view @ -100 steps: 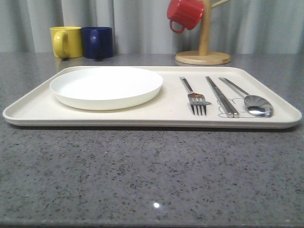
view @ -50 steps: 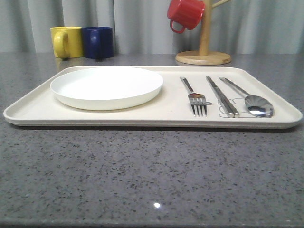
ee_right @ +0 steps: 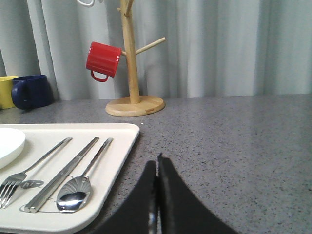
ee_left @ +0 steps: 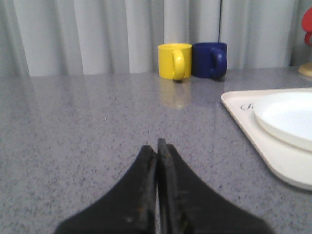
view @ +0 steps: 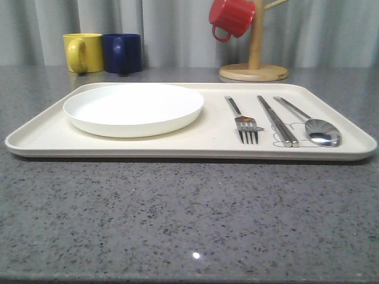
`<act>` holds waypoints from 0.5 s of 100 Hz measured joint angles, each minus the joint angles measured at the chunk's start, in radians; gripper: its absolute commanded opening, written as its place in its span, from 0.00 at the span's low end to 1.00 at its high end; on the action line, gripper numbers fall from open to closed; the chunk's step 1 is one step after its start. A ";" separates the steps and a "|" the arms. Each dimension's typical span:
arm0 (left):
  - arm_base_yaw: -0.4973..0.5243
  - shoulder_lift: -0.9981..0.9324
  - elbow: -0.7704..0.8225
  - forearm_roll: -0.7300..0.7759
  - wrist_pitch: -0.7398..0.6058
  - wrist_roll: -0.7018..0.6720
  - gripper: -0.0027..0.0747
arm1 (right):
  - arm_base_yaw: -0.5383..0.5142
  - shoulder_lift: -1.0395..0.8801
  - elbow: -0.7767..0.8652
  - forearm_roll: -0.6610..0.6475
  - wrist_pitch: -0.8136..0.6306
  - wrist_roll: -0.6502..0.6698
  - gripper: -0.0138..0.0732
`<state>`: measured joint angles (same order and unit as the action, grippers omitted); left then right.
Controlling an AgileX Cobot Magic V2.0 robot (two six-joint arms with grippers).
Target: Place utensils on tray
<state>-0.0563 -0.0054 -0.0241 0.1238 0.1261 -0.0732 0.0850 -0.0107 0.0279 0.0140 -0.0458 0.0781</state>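
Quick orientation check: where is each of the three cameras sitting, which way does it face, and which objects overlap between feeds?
Front view: low at the table edge, facing forward over the tray toward the curtain; none of the robot's own body is seen here.
Left wrist view: beside the tray's left end, facing the yellow mug; shut left gripper at the bottom.
Right wrist view: beside the tray's right end, facing the mug stand; shut right gripper at the bottom.
Shared: front and right wrist views both show the spoon.

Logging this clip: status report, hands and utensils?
Left hand shut, empty; right hand shut, empty. Fork, chopsticks, spoon, plate all on tray. Nothing in the way.
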 measured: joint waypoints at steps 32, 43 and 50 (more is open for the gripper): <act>0.003 0.000 0.021 0.000 -0.066 -0.004 0.01 | 0.000 0.000 0.000 0.000 -0.002 0.000 0.08; 0.003 0.000 0.021 0.000 -0.074 -0.004 0.01 | 0.000 0.000 0.000 0.000 -0.002 0.000 0.08; 0.003 0.000 0.021 0.000 -0.077 -0.004 0.01 | 0.000 0.000 0.000 0.000 -0.002 0.000 0.08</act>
<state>-0.0530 -0.0054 -0.0033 0.1238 0.0494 -0.0768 0.0850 -0.0107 0.0279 0.0140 -0.0477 0.0781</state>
